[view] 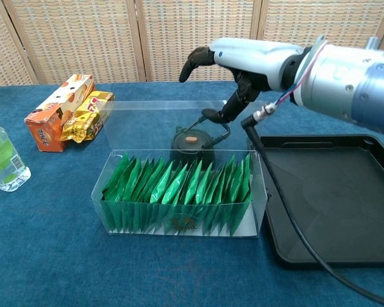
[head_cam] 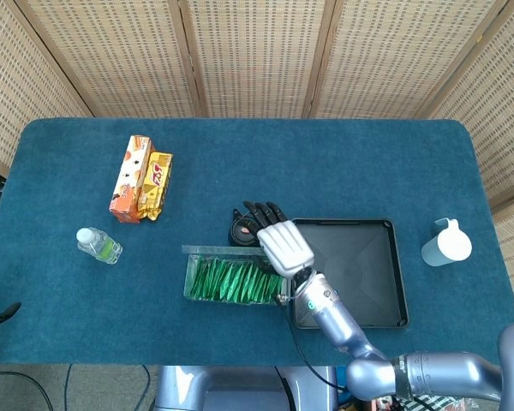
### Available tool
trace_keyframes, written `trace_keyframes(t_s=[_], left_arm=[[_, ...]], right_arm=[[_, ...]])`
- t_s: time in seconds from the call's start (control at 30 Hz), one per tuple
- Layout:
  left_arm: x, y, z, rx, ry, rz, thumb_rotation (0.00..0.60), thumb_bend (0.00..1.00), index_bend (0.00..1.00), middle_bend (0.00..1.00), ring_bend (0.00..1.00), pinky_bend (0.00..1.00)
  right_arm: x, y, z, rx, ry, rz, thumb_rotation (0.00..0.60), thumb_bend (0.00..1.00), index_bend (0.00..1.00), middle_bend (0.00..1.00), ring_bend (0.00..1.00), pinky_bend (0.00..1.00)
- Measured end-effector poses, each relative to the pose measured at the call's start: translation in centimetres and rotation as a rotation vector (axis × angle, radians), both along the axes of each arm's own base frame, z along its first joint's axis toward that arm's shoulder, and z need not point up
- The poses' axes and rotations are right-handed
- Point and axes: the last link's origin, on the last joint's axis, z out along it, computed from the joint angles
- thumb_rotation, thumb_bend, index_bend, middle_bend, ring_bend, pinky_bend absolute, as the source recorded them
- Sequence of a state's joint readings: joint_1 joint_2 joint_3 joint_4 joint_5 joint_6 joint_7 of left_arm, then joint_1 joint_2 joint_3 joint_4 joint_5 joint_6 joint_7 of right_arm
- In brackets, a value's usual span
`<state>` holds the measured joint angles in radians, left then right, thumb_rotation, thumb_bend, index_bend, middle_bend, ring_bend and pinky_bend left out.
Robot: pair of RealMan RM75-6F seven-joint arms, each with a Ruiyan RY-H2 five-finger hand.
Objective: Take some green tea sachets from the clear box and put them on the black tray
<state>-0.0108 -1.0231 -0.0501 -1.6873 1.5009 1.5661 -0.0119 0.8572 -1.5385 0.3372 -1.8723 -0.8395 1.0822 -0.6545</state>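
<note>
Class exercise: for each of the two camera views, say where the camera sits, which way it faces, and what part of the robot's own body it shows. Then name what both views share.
Head view: high above the near table edge, looking steeply down; shows the right hand and forearm.
Chest view: low, at the front edge, facing the screens; the right hand enters from the right.
Shared: the open clear box of green sachets, the black tray and that hand.

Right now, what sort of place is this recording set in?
Likely a staged test bench, not a home: a blue cloth-covered table, woven folding screens behind, and assorted props like a black tray.
</note>
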Motion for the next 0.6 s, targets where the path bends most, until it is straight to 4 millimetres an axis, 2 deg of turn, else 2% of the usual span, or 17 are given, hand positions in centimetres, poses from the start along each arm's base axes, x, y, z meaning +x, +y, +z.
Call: trace_keyframes(t_s=[0.27,0.6], left_arm=[[-0.3,0.4,0.1,-0.005,-0.006,0.013,0.600,0.10,0.00,0.00,0.00,0.00],[-0.4,0.6,0.1,-0.011,-0.011,0.018,0.600,0.10,0.00,0.00,0.00,0.00]], right_arm=[[-0.9,-3.3,0.2,-0.011,0.025,-0.130,0.600,0.61,0.24,0.00,0.00,0.04],[-2.3,-4.8,-0.3,0.034,0.120,-0.182,0.600,0.61,0.24,0.00,0.00,0.04]])
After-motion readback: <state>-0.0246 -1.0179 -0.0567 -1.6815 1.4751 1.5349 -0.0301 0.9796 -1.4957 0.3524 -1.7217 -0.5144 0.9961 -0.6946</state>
